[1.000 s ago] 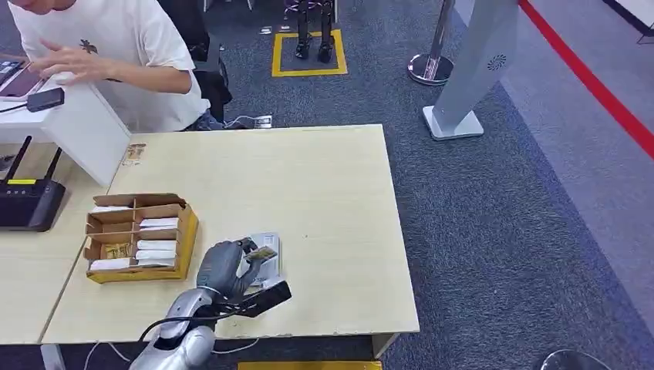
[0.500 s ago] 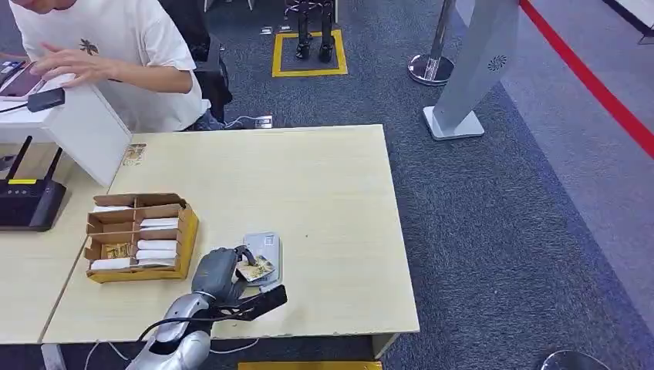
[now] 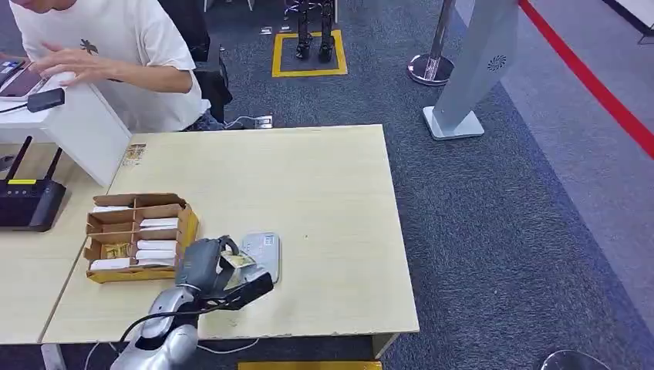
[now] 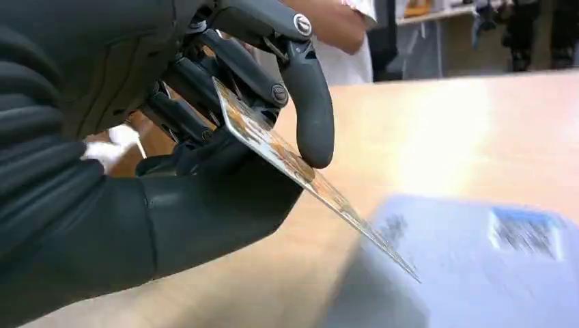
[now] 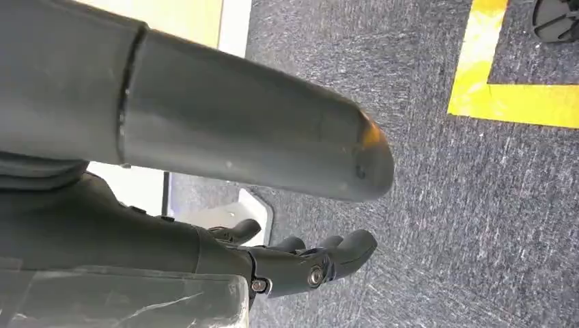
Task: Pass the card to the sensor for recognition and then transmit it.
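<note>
**Card held at the edge of the sensor**

I saw the left hand (image 3: 207, 264), dark grey and smooth-shelled with a ribbed cover at the wrist, closed around the card (image 3: 234, 260). In the left wrist view the thin, flat card (image 4: 300, 174), printed in a mottled gold and brown pattern, sat pinched between the thick thumb and the darker fingers (image 4: 311, 109), tilted so its free corner pointed down toward the sensor (image 4: 471, 266). The sensor (image 3: 261, 250) was a flat grey rounded rectangle lying just beyond the hand on the pale wood-grain worktop (image 3: 332, 200); I could not tell whether the card touched it. Just to the hand's other side stood a shallow cardboard tray (image 3: 137, 235) split into compartments holding white cards and one patterned one.

The right hand (image 5: 300, 263) hung over speckled grey carpet (image 5: 423, 205) crossed by yellow tape, fingers nearly straight and holding nothing.

Beyond the worktop, a person in a white shirt (image 3: 116, 38) leaned over a neighbouring desk.
</note>
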`<state>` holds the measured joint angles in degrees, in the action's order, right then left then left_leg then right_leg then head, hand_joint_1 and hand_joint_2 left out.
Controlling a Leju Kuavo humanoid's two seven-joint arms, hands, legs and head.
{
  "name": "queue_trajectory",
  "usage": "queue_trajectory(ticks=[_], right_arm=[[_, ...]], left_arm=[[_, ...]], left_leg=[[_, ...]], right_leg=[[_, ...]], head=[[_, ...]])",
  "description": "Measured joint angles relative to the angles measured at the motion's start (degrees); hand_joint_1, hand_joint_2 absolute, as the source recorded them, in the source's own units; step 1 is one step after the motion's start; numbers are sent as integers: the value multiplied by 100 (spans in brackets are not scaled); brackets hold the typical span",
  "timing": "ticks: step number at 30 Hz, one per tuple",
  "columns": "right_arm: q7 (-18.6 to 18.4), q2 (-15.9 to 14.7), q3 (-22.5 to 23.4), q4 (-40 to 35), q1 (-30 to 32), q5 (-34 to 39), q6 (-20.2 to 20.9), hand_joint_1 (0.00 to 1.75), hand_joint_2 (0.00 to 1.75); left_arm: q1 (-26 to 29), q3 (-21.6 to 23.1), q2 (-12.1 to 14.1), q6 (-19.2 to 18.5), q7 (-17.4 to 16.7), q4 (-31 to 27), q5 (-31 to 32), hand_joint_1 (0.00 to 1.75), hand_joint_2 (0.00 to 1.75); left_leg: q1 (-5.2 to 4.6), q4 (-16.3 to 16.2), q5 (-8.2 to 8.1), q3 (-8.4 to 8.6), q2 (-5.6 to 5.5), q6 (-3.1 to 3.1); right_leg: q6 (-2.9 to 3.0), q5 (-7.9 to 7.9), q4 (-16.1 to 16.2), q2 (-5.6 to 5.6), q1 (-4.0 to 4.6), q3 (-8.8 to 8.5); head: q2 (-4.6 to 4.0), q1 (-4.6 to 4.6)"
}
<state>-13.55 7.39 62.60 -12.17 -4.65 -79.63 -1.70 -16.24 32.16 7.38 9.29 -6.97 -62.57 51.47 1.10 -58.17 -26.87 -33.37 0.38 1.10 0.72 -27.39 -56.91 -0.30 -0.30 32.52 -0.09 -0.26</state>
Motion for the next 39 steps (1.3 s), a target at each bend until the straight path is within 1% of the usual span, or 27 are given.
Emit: queue_trajectory(ticks=[4, 10, 15, 19, 24, 28, 32, 35, 39], right_arm=[[0, 0, -9, 0, 0, -7, 7, 0, 0], [2, 0, -53, 0, -1, -15, 42, 0, 0], [-15, 0, -83, 0, 3, -26, 83, 0, 0], [-15, 0, -127, 0, 3, -83, 107, 0, 0], [-15, 0, -168, 0, 0, -111, 111, 0, 0], [-15, 0, -177, 0, -1, -114, 120, 0, 0], [-50, 0, -219, 0, 0, -129, 120, 0, 0], [-68, 0, -240, 0, -12, -135, 146, 0, 0], [-66, 0, -273, 0, -18, -153, 173, 0, 0]], left_arm=[[-149, -329, 199, 11, -2, -298, -22, 175, 175], [-273, -643, 420, 20, -2, -630, -15, 175, 175], [-335, -1054, 678, 138, 59, -899, -168, 175, 175], [-413, -1470, 849, 293, 181, -1028, -315, 175, 175], [-533, -1849, 1028, 326, 232, -1069, -345, 175, 175], [-575, -1935, 1087, 332, 236, -1074, -345, 175, 175], [-836, -2079, 1301, 208, 214, -989, -278, 175, 175], [-1179, -2147, 1434, -15, 203, -705, -210, 175, 175], [-1545, -2147, 1495, -142, 107, -278, -151, 175, 175]], left_leg=[[0, 0, 0, 0, 0, 0], [0, 0, 0, -2, 1, 0], [0, 0, 0, -2, 3, 0], [2, 0, 1, -1, 4, 1], [2, 0, 1, -1, 3, 1], [1, 0, 1, -3, 4, 1], [1, -1, 1, -3, 3, 1], [2, -1, 3, -2, 1, 3], [2, 0, 5, -2, 5, 5]], right_leg=[[0, 0, -1, 0, 0, 0], [0, 0, -1, 1, 0, 0], [0, 0, -1, 6, 0, 2], [0, 0, -2, 6, 2, 2], [0, 0, -2, 6, 2, 2], [0, 0, -2, 6, 2, 2], [0, 0, -1, 6, 2, 4], [1, 0, -2, 4, 2, 4], [5, 4, -4, 7, 2, 4]], head=[[2, 0], [2, 2], [2, 0], [2, 0], [0, -2], [2, 0], [2, -2], [2, -2], [0, -4]])
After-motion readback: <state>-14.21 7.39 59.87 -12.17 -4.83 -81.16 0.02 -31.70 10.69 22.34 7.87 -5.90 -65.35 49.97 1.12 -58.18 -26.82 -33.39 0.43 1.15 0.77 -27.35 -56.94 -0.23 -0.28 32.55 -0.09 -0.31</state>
